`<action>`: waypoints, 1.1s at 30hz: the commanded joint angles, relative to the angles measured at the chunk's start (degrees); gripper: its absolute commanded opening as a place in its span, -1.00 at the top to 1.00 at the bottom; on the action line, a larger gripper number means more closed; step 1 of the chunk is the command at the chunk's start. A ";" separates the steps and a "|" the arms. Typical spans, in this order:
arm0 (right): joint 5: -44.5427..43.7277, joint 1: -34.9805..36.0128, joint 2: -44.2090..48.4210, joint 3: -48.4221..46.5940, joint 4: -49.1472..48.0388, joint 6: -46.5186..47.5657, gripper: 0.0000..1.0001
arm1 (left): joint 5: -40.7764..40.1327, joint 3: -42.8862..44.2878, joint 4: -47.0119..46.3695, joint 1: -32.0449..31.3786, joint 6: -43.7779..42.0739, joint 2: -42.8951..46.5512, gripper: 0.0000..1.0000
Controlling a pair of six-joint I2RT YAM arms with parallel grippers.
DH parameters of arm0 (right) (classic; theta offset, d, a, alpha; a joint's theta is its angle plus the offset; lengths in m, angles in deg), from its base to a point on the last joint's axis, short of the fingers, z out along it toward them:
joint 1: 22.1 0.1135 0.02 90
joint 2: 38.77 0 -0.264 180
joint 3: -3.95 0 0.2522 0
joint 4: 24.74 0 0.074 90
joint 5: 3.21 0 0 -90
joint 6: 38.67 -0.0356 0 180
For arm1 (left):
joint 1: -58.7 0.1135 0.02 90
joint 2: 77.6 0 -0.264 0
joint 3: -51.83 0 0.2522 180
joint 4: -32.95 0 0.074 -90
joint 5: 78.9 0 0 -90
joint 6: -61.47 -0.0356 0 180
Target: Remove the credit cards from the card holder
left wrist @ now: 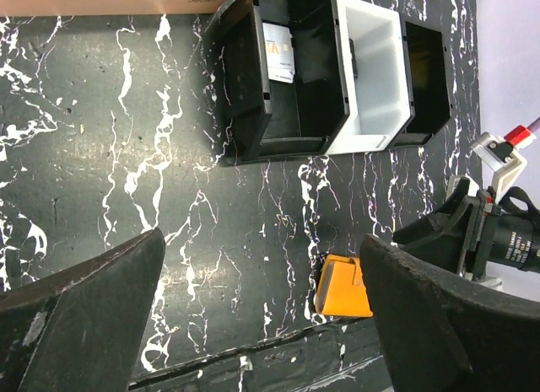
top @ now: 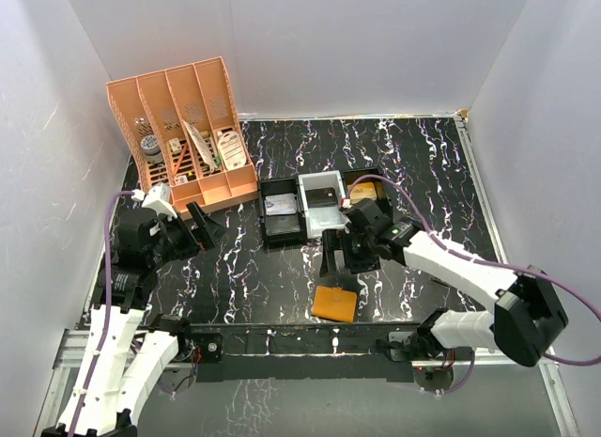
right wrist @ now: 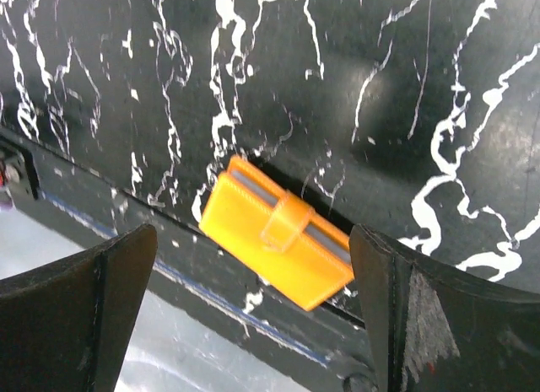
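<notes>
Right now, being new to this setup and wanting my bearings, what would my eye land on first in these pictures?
The small flat orange leather-like card holder, strapped shut, lies at the near edge of the black marbled table, with the open right gripper poised above it. A big peach slotted plastic desk organizer stands at the far left, and three small bins, black, white, black, sit in a row mid-table.

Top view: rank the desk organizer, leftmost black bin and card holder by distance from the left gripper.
1. Desk organizer, just behind the left gripper.
2. Leftmost black bin, to its right.
3. Card holder, at the near edge, farthest right.
</notes>
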 commanded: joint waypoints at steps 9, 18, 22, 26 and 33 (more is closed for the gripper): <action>-20.20 11.49 -18.84 -13.40 -17.52 -21.02 -0.88 | -7.90 -1.16 4.97 0.09 6.77 1.56 -0.97; -32.89 11.50 -25.20 -17.36 -15.40 -27.55 -0.96 | -6.13 -2.38 8.62 0.08 9.73 3.34 -0.97; -41.80 11.22 -29.02 -21.61 -8.68 -30.33 -0.96 | -4.42 -3.17 10.37 0.07 9.53 4.30 -0.97; -44.96 9.89 -34.30 -26.35 -3.45 -30.50 -0.96 | -2.36 -4.18 10.00 0.06 10.36 5.33 -0.97; -46.39 8.05 -36.97 -31.67 2.17 -24.60 -0.96 | -1.10 -5.90 6.25 0.07 10.27 7.09 -0.97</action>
